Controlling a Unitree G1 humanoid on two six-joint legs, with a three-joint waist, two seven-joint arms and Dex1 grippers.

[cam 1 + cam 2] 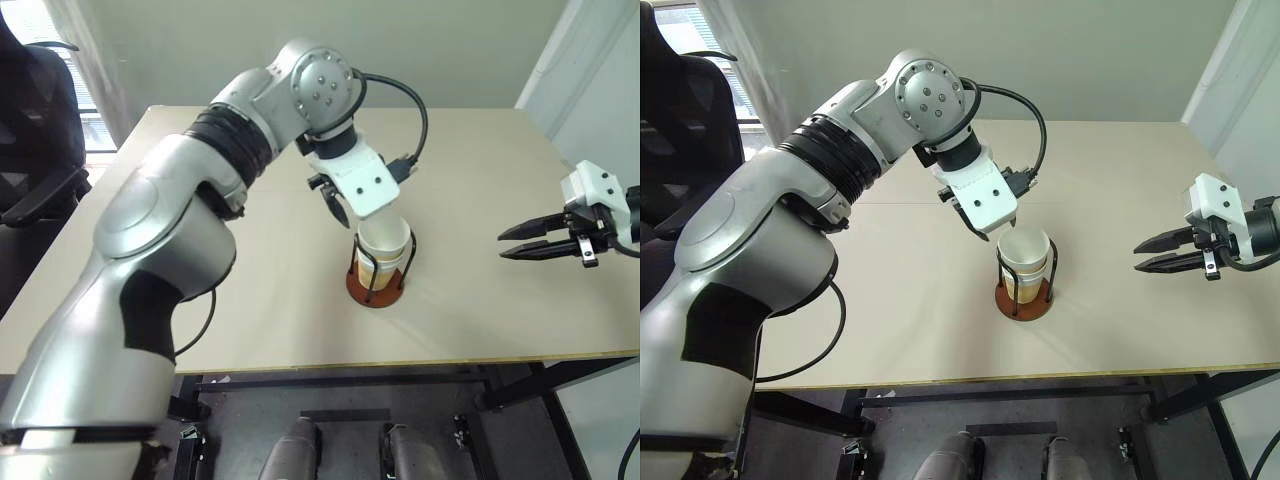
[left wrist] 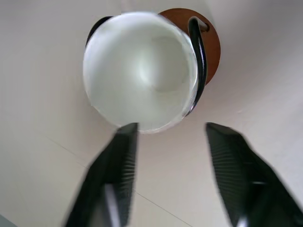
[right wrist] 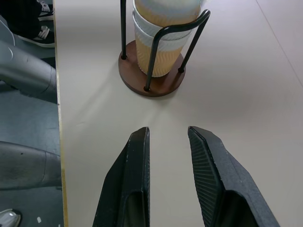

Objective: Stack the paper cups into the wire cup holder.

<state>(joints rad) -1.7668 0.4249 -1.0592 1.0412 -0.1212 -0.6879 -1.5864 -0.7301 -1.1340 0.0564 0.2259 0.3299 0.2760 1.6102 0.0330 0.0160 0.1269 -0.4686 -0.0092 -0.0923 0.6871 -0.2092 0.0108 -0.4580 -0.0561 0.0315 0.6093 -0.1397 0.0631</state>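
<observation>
Left jaws (image 2: 168, 177) stand open and hold nothing, their two black fingers (image 2: 118, 175) spread apart just above the stacked paper cups (image 1: 1024, 262); they point steeply down, and in the left wrist view the white inside of the top cup (image 2: 142, 71) lies just beyond the fingertips, apart from them; right jaws (image 3: 168, 142) hang over the desk (image 1: 490, 190) near its right edge, well apart from the cups, their fingers (image 3: 137, 179) set a narrow gap apart with only bare desk showing between them, gripping nothing; they point toward the holder from the right.

Paper cups sit nested one inside another in the wire cup holder (image 1: 377, 283), upright; the right wrist view shows white rims one above the other and the tan-yellow wall of the lowest cup (image 3: 158, 59) behind the wire; how many cups make up the stack I cannot tell for certain; the top cup rises above the black wire loops (image 3: 182, 30), which stand upright around the stack on the reddish-brown disc base (image 3: 154, 87); the holder stands on the desk a little toward the near edge, roughly midway between the left and right edges; a black office chair (image 1: 35, 120) stands beyond the desk's left edge.
</observation>
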